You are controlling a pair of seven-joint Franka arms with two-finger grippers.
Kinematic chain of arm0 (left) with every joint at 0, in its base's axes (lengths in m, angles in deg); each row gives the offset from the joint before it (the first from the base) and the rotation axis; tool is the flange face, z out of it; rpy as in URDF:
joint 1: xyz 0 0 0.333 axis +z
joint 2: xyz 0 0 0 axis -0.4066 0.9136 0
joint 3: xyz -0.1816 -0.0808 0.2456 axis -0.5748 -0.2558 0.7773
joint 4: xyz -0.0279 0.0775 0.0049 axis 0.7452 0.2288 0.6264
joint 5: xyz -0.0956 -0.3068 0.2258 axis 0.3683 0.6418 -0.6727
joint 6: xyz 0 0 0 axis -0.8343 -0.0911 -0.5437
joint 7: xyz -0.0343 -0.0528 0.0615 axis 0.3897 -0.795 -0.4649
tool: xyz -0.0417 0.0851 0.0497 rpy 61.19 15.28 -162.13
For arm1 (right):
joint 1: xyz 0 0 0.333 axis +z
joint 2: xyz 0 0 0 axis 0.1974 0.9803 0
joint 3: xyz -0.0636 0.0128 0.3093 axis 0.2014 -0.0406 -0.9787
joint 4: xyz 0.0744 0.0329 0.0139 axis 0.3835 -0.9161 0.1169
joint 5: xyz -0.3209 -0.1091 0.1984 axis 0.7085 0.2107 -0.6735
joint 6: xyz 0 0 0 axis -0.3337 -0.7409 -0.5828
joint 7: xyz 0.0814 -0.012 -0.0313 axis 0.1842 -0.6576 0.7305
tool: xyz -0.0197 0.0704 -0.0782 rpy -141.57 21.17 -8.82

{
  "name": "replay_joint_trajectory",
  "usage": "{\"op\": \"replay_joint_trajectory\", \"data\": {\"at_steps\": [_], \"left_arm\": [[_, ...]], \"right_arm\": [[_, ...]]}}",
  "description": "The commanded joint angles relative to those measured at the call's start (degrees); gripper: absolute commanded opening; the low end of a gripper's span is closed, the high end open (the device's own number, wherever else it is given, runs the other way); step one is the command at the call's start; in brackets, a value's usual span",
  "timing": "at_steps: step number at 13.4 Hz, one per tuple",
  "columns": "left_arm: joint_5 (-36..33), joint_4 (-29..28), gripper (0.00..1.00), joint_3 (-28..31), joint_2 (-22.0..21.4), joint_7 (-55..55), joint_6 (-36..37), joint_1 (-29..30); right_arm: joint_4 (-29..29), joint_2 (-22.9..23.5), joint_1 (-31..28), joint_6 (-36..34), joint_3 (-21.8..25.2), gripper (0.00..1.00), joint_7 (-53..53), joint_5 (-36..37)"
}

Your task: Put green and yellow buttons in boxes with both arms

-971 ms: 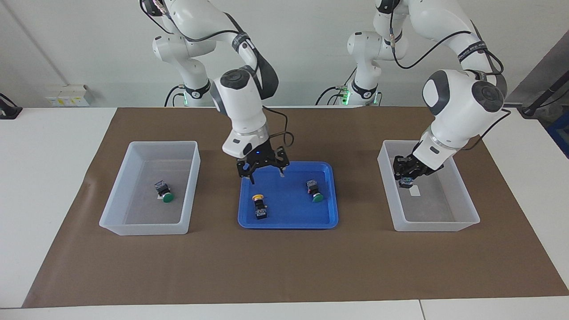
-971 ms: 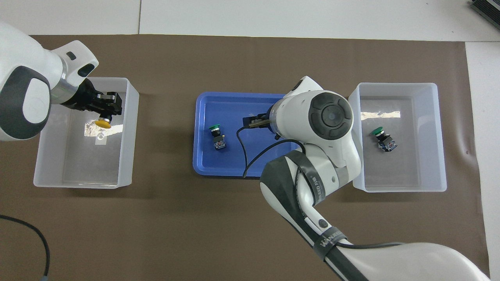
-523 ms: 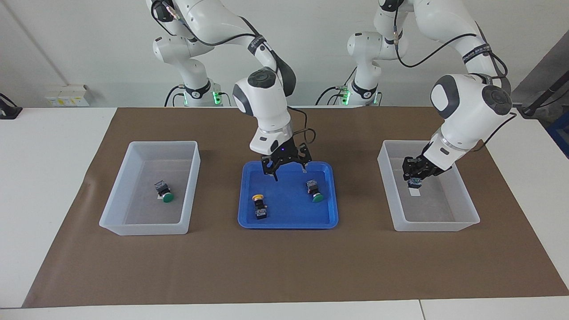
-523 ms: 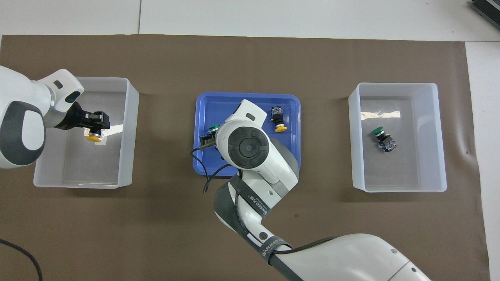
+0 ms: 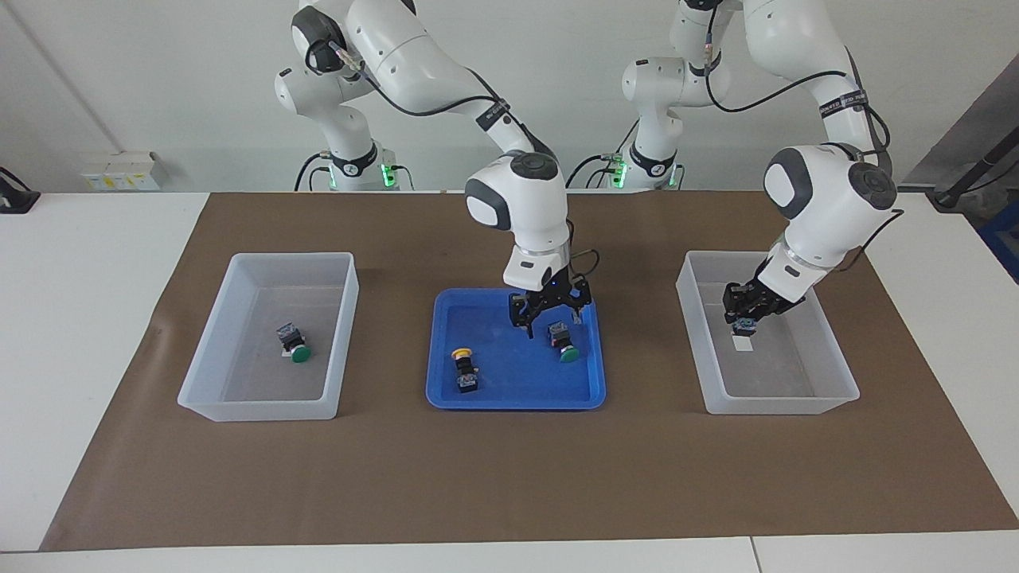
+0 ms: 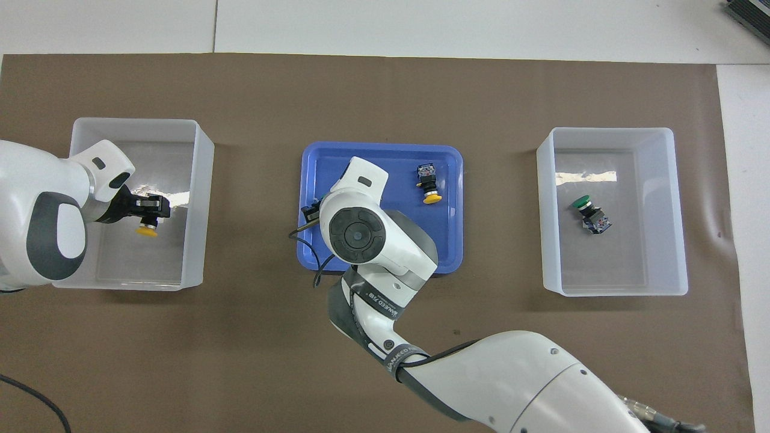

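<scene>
Hovering over the green button (image 5: 563,340) at three o'clock in the blue tray (image 5: 446,394), the right gripper (image 5: 551,312) is spread wide; its stiff, light, blocky black body is judged the surest hold, while a yellow button (image 6: 146,229) is kept clenched by the left gripper (image 5: 744,318) in its box (image 5: 784,403).

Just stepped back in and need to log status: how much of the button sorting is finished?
Done: one green button lies in the box at the right arm's end. In hand: the left claw holds a yellow button inside the other box, not yet released. The right claw, open, hangs over the second green button in the blue tray. Left: that green button and the yellow one beside it.
</scene>
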Motion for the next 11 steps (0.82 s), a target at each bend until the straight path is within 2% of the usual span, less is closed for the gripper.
{"op": "replay_joint_trajectory", "data": {"at_steps": [1, 4, 5, 8, 9, 11], "left_arm": [[-0.7, -3.0, 0.00, -0.5, -0.6, -0.9, -3.9, 0.6], [-0.7, -3.8, 0.00, -0.6, 1.8, -0.9, -7.6, 0.5], [-0.7, -3.8, 0.01, -0.6, 2.5, -0.9, -8.3, 0.4], [-0.7, -3.8, 0.18, -0.6, 2.8, -0.9, -8.4, 0.4], [-0.7, -3.8, 0.26, -0.6, 2.8, -0.9, -8.4, 0.4], [-0.7, -3.5, 0.46, -0.5, 2.8, -0.9, -8.4, 0.4]], "right_arm": [[0.5, 0.7, -0.1, 2.2, -0.2, 1.00, 0.0, 2.5], [0.2, 1.1, -0.1, 2.5, -0.2, 1.00, 0.6, 2.8], [-0.2, 1.1, 0.1, 2.5, -0.2, 0.96, 0.7, 3.1], [-3.2, 0.9, 0.1, 5.7, -0.2, 0.82, 0.7, 3.4], [-3.7, 0.9, 0.1, 6.1, -0.2, 0.72, 0.7, 3.6], [-3.9, 0.8, 0.3, 5.7, -0.2, 0.37, 0.7, 3.6]]}}
